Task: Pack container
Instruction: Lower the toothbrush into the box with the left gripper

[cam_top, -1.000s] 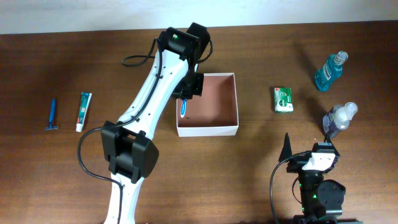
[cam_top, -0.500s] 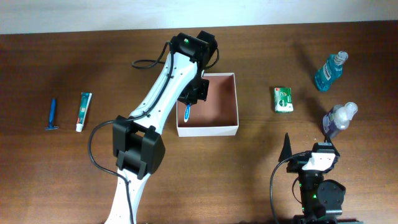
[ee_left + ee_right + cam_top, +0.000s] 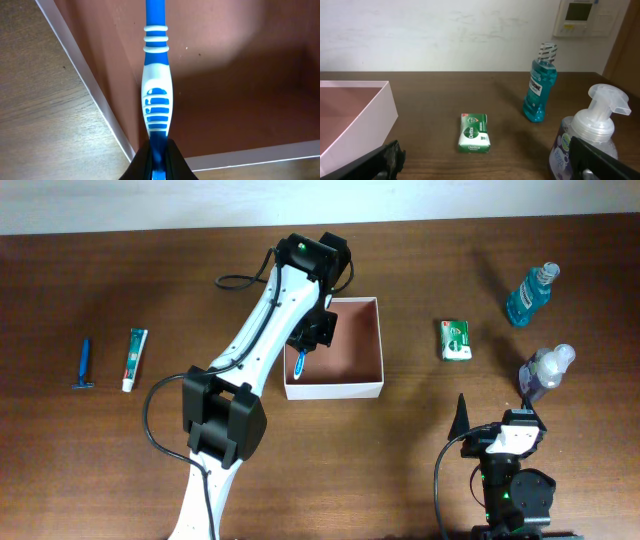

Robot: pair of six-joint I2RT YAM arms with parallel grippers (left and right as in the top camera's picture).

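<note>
Toothbrush (image 3: 156, 95) clamped in left gripper (image 3: 157, 152), over container (image 3: 335, 389).

This looks like a robot test room. A dark wooden bench (image 3: 120, 460) carries two black-and-white robot arms, the left arm (image 3: 255, 330) and the right arm (image 3: 510, 480), with loose cables (image 3: 225, 280) trailing over the top. Toiletries lie well apart, as if staged: a razor (image 3: 84, 364) and toothpaste (image 3: 134, 358) toward the left end, a mouthwash bottle (image 3: 528, 292) and pump bottle (image 3: 545, 370) near the right edge. Behind the far edge stands a plain white wall (image 3: 445, 30) with a control panel (image 3: 580, 17) mounted on it, beside brown wood trim (image 3: 625, 45).
</note>
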